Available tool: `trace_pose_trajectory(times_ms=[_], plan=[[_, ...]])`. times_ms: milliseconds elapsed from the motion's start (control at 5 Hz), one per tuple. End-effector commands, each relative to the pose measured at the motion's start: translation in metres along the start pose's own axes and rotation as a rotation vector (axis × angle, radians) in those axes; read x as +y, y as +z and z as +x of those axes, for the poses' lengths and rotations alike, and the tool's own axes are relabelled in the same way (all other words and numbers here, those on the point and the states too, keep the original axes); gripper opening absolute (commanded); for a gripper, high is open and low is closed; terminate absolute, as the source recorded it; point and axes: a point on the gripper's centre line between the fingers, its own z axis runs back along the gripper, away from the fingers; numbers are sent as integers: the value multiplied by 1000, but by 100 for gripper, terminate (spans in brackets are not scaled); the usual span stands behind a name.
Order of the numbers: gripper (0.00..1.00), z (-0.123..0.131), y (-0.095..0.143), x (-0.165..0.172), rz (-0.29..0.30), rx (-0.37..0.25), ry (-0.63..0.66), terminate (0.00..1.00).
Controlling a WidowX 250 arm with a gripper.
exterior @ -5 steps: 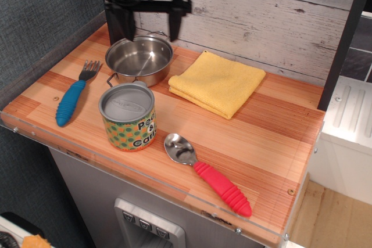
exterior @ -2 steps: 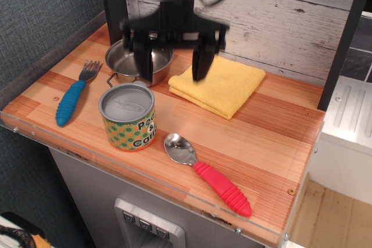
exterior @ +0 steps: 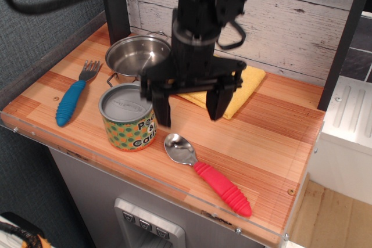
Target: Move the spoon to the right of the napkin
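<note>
Motion is the whole story here — in one second your arm has swung from the back of the table, above the steel pot (exterior: pixel 139 56), forward and down to the middle, and its gripper (exterior: pixel 189 105) now hangs just behind the spoon (exterior: pixel 206 173). That reads as the approach to a pick; nothing has been grasped yet. The spoon has not moved: it lies near the front edge, metal bowl beside the patterned can (exterior: pixel 128 115), red ribbed handle pointing toward the front right corner. The napkin (exterior: pixel 250 83) also sits where it did, behind the gripper and now partly hidden by it, though much of it still shows.

Your arm comes down nearly vertical, wrist over the napkin's front edge. The jaws stand wide apart and empty — one finger close to the can's right side, the other over bare wood. The blue-handled fork (exterior: pixel 74 94) lies untouched at the left. You likely need to come further forward and lower to straddle the handle.
</note>
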Motion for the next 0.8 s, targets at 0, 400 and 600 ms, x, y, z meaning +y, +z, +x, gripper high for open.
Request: trace_pose_trajectory(times_ms=[0, 400, 600], plan=[[100, -20, -17, -21, -93, 20, 153, 0], [100, -29, -36, -30, -42, 68, 203, 0], [100, -35, -46, -31, -50, 83, 202, 0]])
